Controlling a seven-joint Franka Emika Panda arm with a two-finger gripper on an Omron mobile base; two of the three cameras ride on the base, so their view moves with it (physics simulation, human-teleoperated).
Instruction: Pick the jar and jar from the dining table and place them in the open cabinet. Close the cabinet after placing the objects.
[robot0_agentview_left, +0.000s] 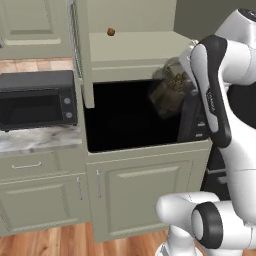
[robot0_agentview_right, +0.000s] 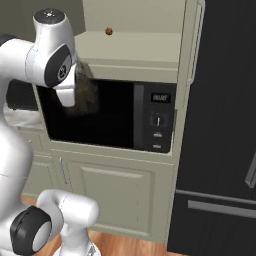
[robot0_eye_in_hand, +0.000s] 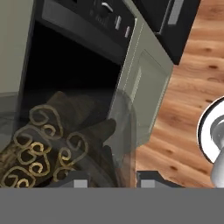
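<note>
My gripper (robot0_eye_in_hand: 111, 181) is shut on a clear glass jar (robot0_eye_in_hand: 65, 140) with dark brown sticks and gold swirls inside. The jar (robot0_agentview_left: 172, 87) hangs tilted in front of the dark built-in microwave opening (robot0_agentview_left: 125, 117), just under the shelf of the open sage-green cabinet (robot0_agentview_left: 135, 50). From the right, the jar (robot0_agentview_right: 86, 92) sits partly behind my white hand. The cabinet door (robot0_agentview_left: 82, 60) stands open at the left with its silver bar handle (robot0_agentview_left: 74, 30). The cabinet shelf (robot0_agentview_right: 130, 47) holds a small brown round thing (robot0_agentview_right: 108, 31). The other jar and the dining table are out of view.
A black countertop microwave (robot0_agentview_left: 37, 100) sits on the marble counter (robot0_agentview_left: 35, 140) to the left. The built-in microwave's control panel (robot0_agentview_right: 159, 120) is right of the opening. A black fridge (robot0_agentview_right: 225, 125) stands at the far right. Sage-green lower doors (robot0_agentview_left: 145, 195) and wood floor lie below.
</note>
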